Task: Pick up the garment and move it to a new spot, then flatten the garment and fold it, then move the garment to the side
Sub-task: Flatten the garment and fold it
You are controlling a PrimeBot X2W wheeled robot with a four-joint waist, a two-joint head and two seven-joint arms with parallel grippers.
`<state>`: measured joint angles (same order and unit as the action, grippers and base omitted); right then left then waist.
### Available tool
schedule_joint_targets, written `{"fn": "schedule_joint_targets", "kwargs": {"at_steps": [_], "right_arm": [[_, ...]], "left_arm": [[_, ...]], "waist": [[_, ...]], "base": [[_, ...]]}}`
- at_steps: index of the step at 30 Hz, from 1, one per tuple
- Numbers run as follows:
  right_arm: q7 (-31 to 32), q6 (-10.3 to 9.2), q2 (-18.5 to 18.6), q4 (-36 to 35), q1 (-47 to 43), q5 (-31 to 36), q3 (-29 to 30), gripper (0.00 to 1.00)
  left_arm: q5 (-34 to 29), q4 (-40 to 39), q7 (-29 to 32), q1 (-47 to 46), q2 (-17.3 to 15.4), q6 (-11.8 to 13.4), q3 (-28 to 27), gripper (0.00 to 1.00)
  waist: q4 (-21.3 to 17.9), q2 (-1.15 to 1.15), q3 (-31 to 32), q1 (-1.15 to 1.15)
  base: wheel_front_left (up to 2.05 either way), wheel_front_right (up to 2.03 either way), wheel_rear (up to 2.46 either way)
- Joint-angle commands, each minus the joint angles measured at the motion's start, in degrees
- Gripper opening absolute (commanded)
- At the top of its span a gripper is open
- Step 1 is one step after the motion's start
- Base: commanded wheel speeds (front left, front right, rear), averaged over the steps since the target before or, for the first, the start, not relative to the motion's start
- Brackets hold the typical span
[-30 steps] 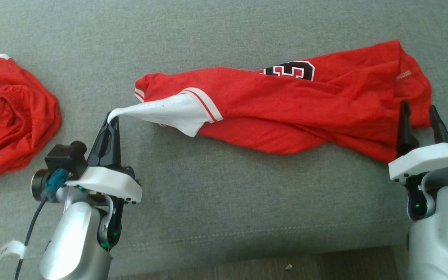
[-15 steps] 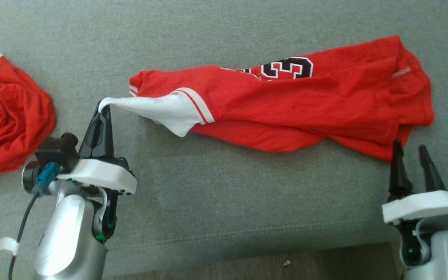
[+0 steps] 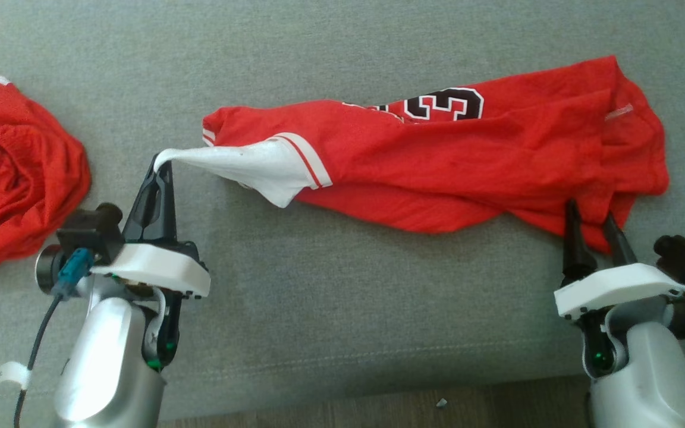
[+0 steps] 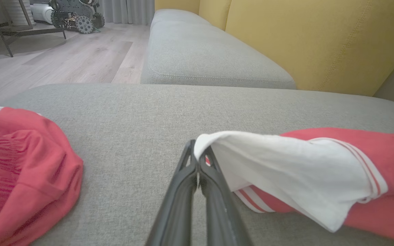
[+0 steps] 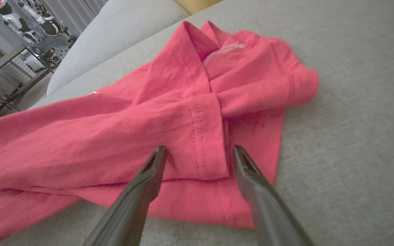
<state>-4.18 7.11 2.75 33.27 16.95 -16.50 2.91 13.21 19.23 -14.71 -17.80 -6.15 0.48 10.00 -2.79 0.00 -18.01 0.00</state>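
Head view shows a grey sofa seat [image 3: 342, 285] spanning the frame. Left wrist view adds a yellow backrest [image 4: 320, 41] behind the seat and a wood floor [image 4: 63, 58] beyond it. The red jersey [image 3: 467, 154] lies stretched long across the middle and right of the seat, crumpled and twisted. A second red garment [image 3: 15, 178] sits bunched at the seat's far left, well apart from the jersey. At the jersey's left end a white panel [image 3: 259, 163] edged with red stripes is drawn out to a point and lifted slightly off the seat. The left gripper [image 3: 161, 163] is clenched on that tip, fingers pressed together. The right gripper [image 3: 589, 212] is at the jersey's lower right corner, fingers parted and holding nothing. Its tips straddle a stitched fold of red cloth, and I cannot tell whether they touch it. A dark number [image 3: 446, 104] shows near the jersey's upper edge.
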Motion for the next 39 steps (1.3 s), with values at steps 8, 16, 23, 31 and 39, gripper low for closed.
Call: {"fn": "schedule_joint_targets", "kwargs": {"at_steps": [8, 16, 23, 31, 39], "right_arm": [[-3.10, 0.37, 1.80, -0.85, 0.89, -0.67, -1.58, 0.00], [3.78, 0.37, 5.25, -20.73, -3.75, -6.31, 0.88, 0.00], [19.11, 0.37, 8.33, -36.91, 5.50, -9.53, 8.70, 0.00], [27.09, 0.37, 9.00, -26.17, 32.77, -4.62, 6.90, 0.00], [15.02, 0.37, 8.32, -7.24, 57.14, 2.85, 2.82, 0.00]], "left_arm": [[-0.57, -1.95, -0.29, -1.72, -0.17, -0.49, -2.47, 0.00], [1.36, -7.98, 0.44, -4.08, 0.30, -4.37, -1.27, 0.00], [7.16, -14.12, 10.43, -18.94, -1.61, -7.39, 1.96, 0.00], [9.44, -1.30, 19.57, -46.04, -5.40, -7.87, 4.27, 0.00], [-1.29, 19.16, 6.70, -71.40, -9.19, -5.13, 6.99, 0.00]], "waist": [[1.13, 0.00, 0.96, 0.00], [0.50, 0.00, 6.06, 0.00], [0.55, 0.00, 8.06, 0.00], [0.71, 0.00, 3.18, 0.00], [0.85, 0.00, -5.41, 0.00]], "base": [[0.00, 0.00, 0.00], [0.00, 0.00, 0.00], [0.00, 0.00, 0.00], [0.00, 0.00, 0.00], [0.00, 0.00, 0.00]]}}
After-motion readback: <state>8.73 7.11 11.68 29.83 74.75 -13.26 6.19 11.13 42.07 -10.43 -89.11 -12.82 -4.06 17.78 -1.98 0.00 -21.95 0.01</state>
